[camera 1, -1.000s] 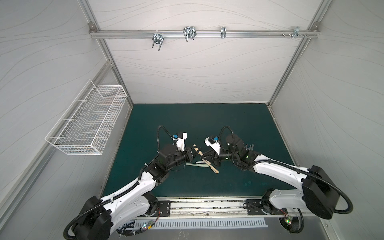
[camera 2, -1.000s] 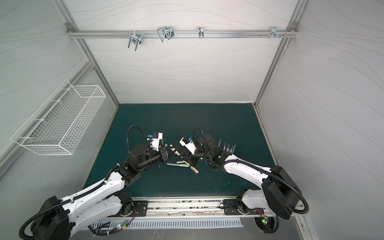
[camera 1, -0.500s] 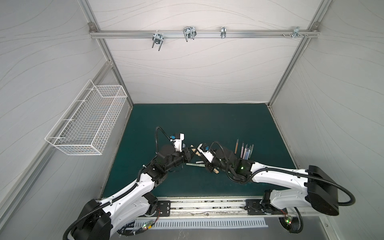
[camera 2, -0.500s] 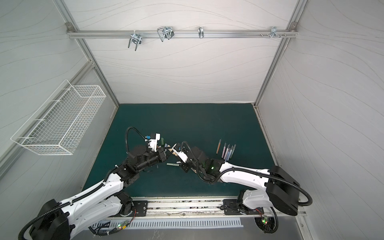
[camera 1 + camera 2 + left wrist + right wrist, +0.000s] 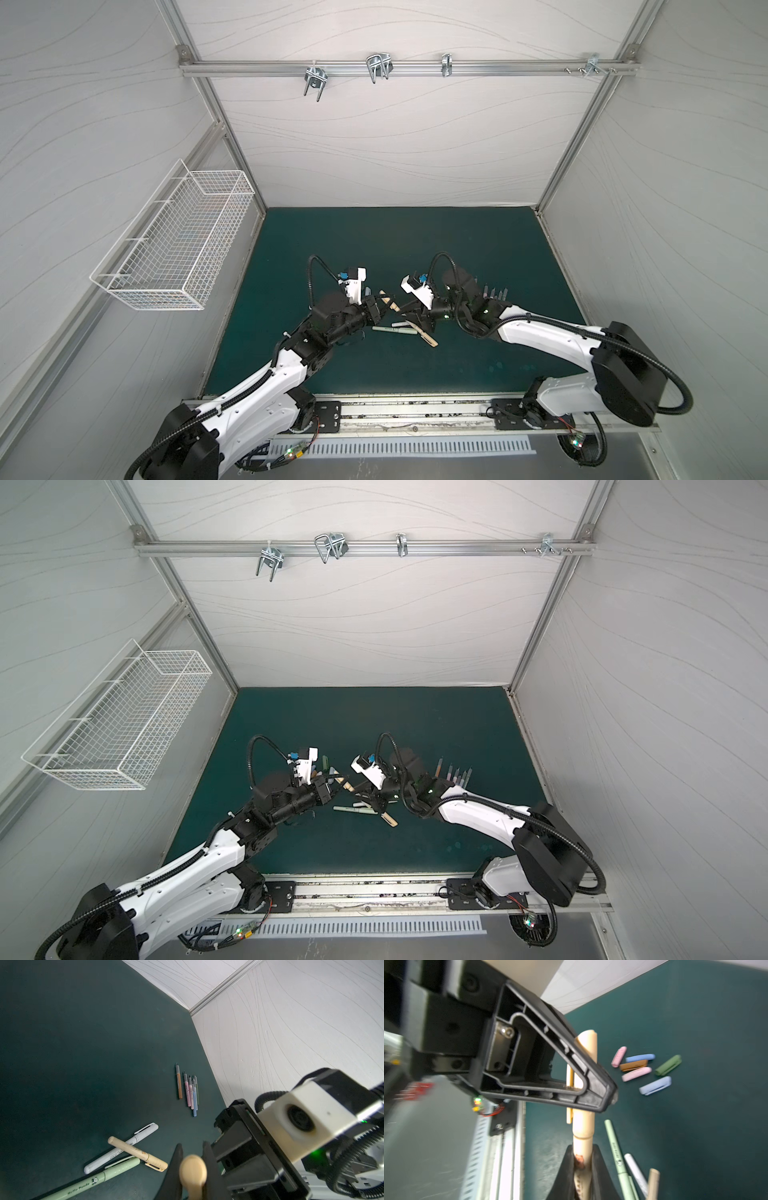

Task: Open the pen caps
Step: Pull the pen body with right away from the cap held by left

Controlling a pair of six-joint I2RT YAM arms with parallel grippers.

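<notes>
The pen caps are partly dealt with. The one in hand is the tan cap [image 5: 584,1124], seated on its tan pen [image 5: 581,1178] and held in the air between the two arms, above the middle of the green surface [image 5: 415,249]. The left gripper [image 5: 192,1155] is clamped narrow on that cap, and in the right wrist view one of its black fingers [image 5: 550,1068] crosses the cap's middle. The right gripper [image 5: 582,1152] is pinched tight on the barrel just below the seam, where I can see no gap between cap and barrel.

I judge the step in hand to be the pull itself: both grips are set and the cap is not yet off. The next move calls for drawing the two grippers apart straight along the pen's line, with both grips kept firm. A sideways pull would likely twist the pen in the fingers rather than free the cap.

Farther out, at least three capped pens lie crossed below the grippers, near the middle of the surface and toward its front edge. They are a green pen [image 5: 93,1180], a white pen [image 5: 122,1148] and a second tan pen [image 5: 137,1154]. Six loose caps [image 5: 636,1073] lie clustered left of the middle. A row of uncapped pens [image 5: 188,1093] lies near the right edge.
</notes>
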